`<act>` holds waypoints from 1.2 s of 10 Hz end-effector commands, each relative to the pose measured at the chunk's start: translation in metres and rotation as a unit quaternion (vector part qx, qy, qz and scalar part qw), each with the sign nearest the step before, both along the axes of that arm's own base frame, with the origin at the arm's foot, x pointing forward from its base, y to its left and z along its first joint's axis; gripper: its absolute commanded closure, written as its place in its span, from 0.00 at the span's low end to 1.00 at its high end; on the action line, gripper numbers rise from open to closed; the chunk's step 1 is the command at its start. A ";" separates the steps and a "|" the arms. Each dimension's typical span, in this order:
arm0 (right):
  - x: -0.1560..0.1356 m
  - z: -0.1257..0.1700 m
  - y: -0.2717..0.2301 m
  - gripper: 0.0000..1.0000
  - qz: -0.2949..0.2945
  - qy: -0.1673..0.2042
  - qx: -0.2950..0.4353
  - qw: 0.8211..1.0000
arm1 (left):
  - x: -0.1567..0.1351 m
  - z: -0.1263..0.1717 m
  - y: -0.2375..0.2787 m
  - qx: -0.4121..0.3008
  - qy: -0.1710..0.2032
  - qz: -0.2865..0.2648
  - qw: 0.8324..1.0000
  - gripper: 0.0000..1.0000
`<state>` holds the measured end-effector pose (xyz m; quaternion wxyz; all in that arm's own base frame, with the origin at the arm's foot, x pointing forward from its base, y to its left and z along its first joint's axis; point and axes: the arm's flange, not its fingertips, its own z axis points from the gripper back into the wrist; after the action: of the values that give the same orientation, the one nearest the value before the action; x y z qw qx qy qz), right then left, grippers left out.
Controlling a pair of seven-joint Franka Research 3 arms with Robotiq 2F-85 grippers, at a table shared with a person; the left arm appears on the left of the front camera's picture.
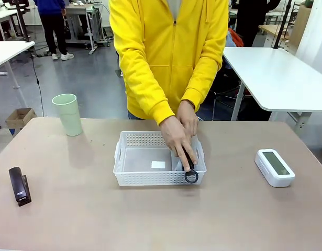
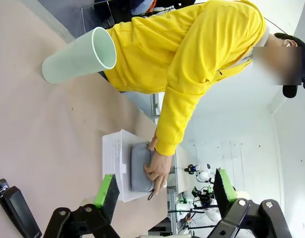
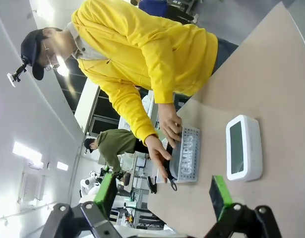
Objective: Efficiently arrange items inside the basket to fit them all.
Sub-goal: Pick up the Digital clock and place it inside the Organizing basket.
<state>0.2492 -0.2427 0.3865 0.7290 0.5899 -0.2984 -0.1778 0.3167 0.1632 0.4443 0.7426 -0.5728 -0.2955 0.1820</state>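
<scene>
The white lattice basket [image 1: 133,177] sits mid-table. A person in a yellow hoodie has both hands [image 1: 179,133] inside its right end, on the grey pencil pouch [image 2: 140,166], which stands on edge there with its black ring [image 1: 191,177] at the near rim. "CAMPUS" reads through the basket's [image 3: 191,141] lattice. The pale green tumbler [image 1: 67,114] stands at the back left. At the near left lies the black stapler [image 1: 19,185], and the white device with a screen [image 1: 275,167] is at the right. My left gripper [image 2: 164,191] and right gripper [image 3: 163,193] are open and hold nothing, both well back from the basket.
A white label [image 1: 158,164] lies on the basket's bare floor left of the pouch. Other white tables [image 1: 276,73] stand behind the person, and a cardboard box [image 1: 19,117] sits on the floor at the left.
</scene>
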 end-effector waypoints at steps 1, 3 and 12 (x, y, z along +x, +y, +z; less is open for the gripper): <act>0.000 0.001 -0.001 0.00 -0.003 -0.010 0.003 1.000 | 0.000 -0.001 0.001 0.003 -0.005 -0.008 1.000 0.00; 0.004 0.012 0.009 0.00 0.029 0.013 -0.050 0.998 | 0.000 -0.001 0.001 0.003 -0.005 -0.008 1.000 0.00; 0.134 0.072 0.227 0.00 0.125 0.172 -0.556 0.804 | 0.000 -0.001 0.001 0.003 -0.005 -0.008 1.000 0.00</act>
<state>0.3752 -0.0194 0.4630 0.9784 0.1222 -0.1665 0.0029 0.3187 0.1628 0.4429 0.7443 -0.5724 -0.2922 0.1815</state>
